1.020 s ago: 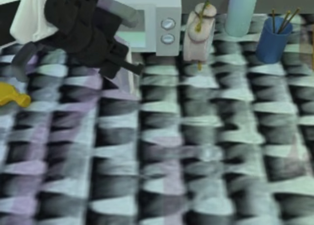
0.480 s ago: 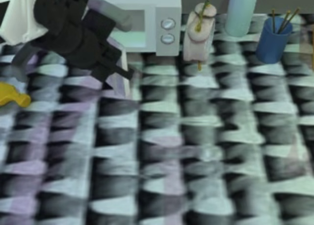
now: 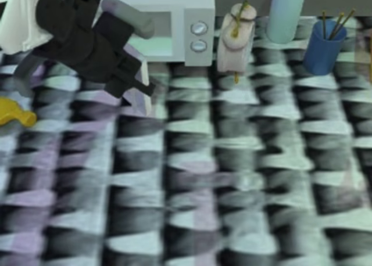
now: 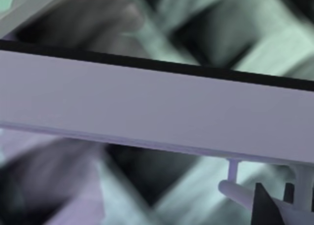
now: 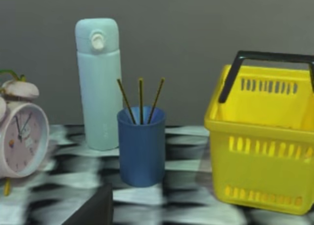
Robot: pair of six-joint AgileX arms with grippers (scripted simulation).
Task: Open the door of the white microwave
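The white microwave stands at the back of the table, its two silver knobs facing forward. Its door is swung out from the front towards the left. In the left wrist view the door's edge is a wide pale band, with the handle bar below it. My left gripper is shut on that handle, a dark finger on each side of the bar. The right arm is out of the top view. Only a dark part of my right gripper shows in its wrist view.
Right of the microwave stand a cream alarm clock, a tall pale blue flask and a blue cup with sticks. A yellow basket sits farther right. A small yellow object lies at the left edge.
My left gripper has moved left and slightly to the front with the handle in it, and the door has swung farther out from the microwave's front.
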